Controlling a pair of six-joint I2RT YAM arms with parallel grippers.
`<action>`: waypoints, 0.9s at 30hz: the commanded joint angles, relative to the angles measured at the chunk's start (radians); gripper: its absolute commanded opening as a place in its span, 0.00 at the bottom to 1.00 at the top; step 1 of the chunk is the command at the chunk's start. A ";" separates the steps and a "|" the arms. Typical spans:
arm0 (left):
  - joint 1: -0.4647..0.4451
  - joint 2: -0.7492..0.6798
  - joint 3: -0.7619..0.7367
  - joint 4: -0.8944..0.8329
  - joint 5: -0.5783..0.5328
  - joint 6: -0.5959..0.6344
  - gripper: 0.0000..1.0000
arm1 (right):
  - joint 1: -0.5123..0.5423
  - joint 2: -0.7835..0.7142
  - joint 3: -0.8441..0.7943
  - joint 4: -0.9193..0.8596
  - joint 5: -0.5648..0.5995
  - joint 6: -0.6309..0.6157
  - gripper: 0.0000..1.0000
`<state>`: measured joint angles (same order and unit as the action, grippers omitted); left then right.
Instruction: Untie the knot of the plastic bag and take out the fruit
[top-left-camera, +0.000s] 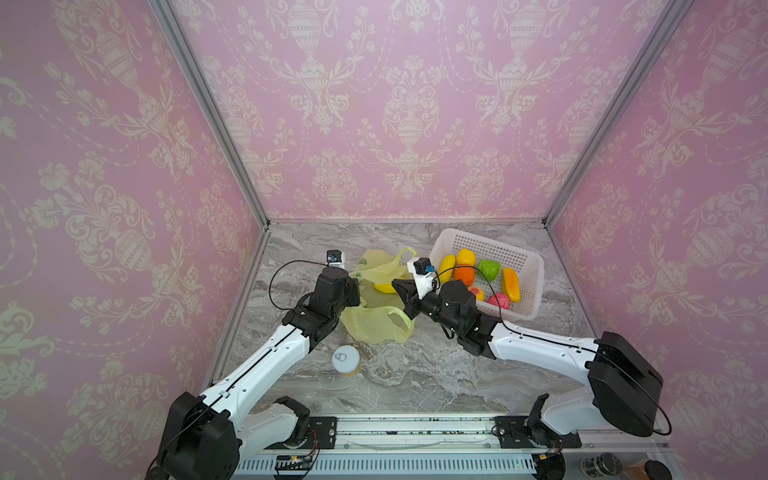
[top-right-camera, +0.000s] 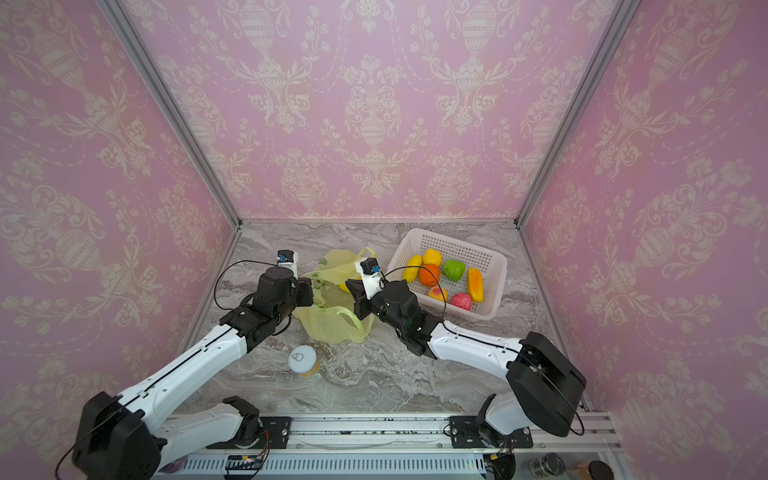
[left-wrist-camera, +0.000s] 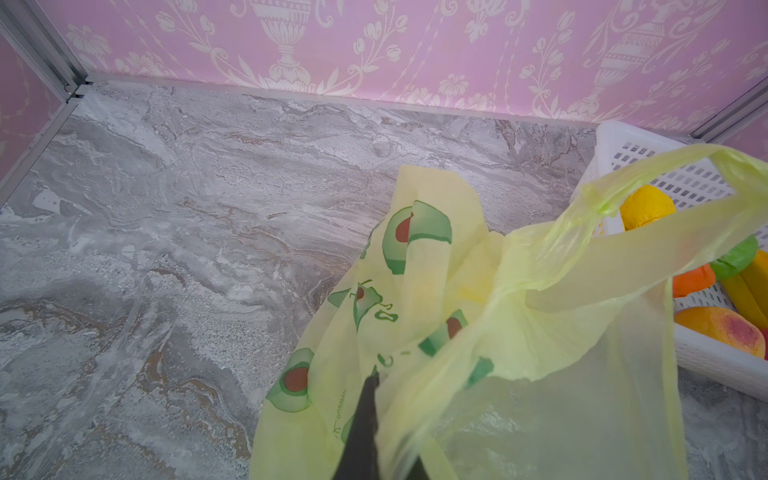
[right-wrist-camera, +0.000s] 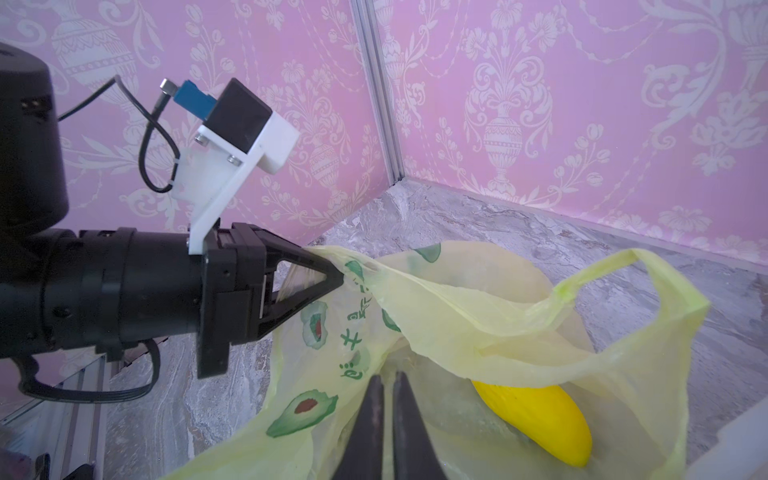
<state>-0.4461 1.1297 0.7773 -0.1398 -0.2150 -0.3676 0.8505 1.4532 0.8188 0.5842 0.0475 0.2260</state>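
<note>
Open tabletop (top-left-camera: 415, 374) front and left; basket (top-left-camera: 490, 246) blocks right, can (top-left-camera: 345, 360) stands before plastic bag (top-left-camera: 376, 326).

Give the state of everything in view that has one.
plastic bag: untied, mouth held open.
yellow fruit: inside the bag.
other fruits: seven, in the basket.
basket: upright.
can: upright, lid on.
left gripper: shut on the bag's rim.
right gripper: jaws nearly together at the bag's mouth; grip unclear.

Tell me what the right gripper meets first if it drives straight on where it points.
The plastic bag: the right gripper points into its mouth, film just ahead. The yellow fruit seems off-line; depth unclear.
</note>
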 joint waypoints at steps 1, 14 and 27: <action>0.007 0.001 0.022 0.029 0.030 0.015 0.00 | -0.004 0.051 0.038 -0.017 0.065 0.010 0.23; 0.004 0.144 0.425 -0.201 0.301 -0.035 0.00 | 0.182 0.309 -0.024 0.140 0.447 0.082 0.42; -0.006 0.192 0.506 -0.364 0.442 -0.040 0.00 | 0.180 0.447 0.331 -0.364 0.592 0.047 0.90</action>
<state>-0.4484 1.3193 1.2949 -0.4622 0.1650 -0.3920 1.0424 1.8503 1.0779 0.3630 0.6151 0.3092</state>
